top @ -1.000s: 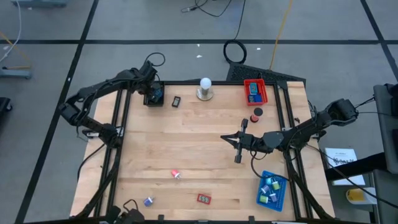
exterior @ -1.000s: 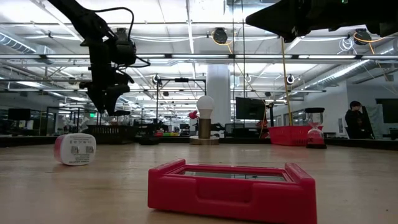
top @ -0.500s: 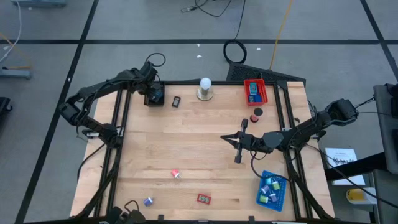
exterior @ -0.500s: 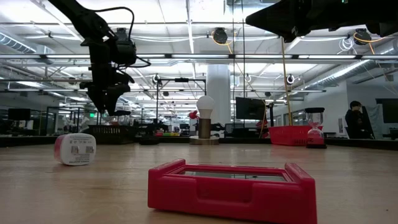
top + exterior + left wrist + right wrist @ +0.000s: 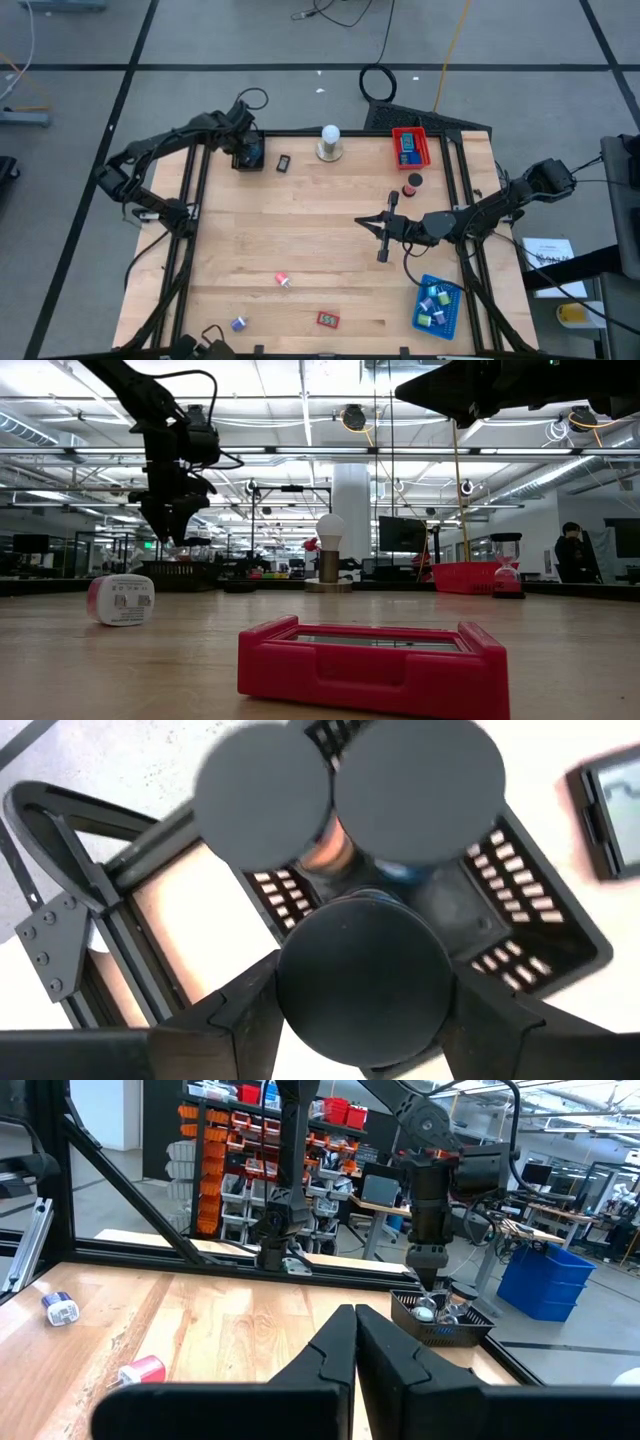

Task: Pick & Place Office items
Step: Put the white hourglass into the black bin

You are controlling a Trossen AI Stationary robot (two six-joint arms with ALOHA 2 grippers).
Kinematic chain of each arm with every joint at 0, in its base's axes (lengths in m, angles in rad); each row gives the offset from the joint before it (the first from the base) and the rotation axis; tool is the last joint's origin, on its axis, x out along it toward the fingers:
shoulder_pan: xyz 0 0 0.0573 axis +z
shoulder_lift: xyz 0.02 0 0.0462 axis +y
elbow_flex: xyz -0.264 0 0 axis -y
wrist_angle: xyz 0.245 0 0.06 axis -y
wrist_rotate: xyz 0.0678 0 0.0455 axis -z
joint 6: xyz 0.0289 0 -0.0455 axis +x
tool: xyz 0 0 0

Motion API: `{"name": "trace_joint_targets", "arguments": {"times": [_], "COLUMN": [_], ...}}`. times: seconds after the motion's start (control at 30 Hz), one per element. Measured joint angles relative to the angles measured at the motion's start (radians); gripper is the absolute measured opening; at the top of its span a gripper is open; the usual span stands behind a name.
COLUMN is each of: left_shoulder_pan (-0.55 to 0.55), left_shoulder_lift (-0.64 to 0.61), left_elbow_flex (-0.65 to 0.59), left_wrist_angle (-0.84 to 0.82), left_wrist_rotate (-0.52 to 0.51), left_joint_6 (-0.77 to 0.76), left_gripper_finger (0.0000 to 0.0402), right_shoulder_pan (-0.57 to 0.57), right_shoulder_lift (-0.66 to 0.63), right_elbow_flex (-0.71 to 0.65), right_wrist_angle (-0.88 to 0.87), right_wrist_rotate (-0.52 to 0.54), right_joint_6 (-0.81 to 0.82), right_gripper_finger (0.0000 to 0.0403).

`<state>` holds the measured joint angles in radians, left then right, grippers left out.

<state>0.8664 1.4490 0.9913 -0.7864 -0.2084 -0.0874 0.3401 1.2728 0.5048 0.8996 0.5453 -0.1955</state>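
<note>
Wooden table [image 5: 320, 230] in an open workshop, black frame rails on both sides.

Trays: black tray [image 5: 248, 155] at the far left corner; red tray [image 5: 409, 146] at the far right; blue tray [image 5: 437, 305] near the right front, holding several sorted pieces.

Left pincer [image 5: 243, 143]: poised directly over the black tray, jaws parted, seemingly for a drop; a round black-capped piece is between them, as the wrist view shows.

Right pincer [image 5: 383, 232]: waiting mid-table, fingers pressed shut, empty.

Office items still loose: black piece [image 5: 283, 162] beside the black tray, red roll [image 5: 412, 184], pink-white roll [image 5: 283, 280], red block [image 5: 327, 319], purple piece [image 5: 238, 323].

Change against earlier frames: none visible; both arms unmoved.
</note>
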Motion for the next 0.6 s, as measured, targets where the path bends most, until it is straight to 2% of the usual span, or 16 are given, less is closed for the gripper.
{"name": "trace_joint_targets", "arguments": {"times": [0.3,0.6], "left_shoulder_pan": [-0.004,-0.003], "left_shoulder_lift": [0.0,0.0], "left_elbow_flex": [0.0,0.0], "left_wrist_angle": [-0.011,0.011], "left_wrist_rotate": [-0.011,-0.03], "left_joint_6": [0.003,-0.004], "left_gripper_finger": [0.0214,0.0242], "right_shoulder_pan": [0.0,0.0], "right_shoulder_lift": [0.0,0.0], "right_elbow_flex": [0.0,0.0], "right_wrist_angle": [0.0,0.0], "right_wrist_rotate": [0.0,0.0], "right_joint_6": [0.0,0.0], "right_gripper_finger": [0.0001,0.0001]}}
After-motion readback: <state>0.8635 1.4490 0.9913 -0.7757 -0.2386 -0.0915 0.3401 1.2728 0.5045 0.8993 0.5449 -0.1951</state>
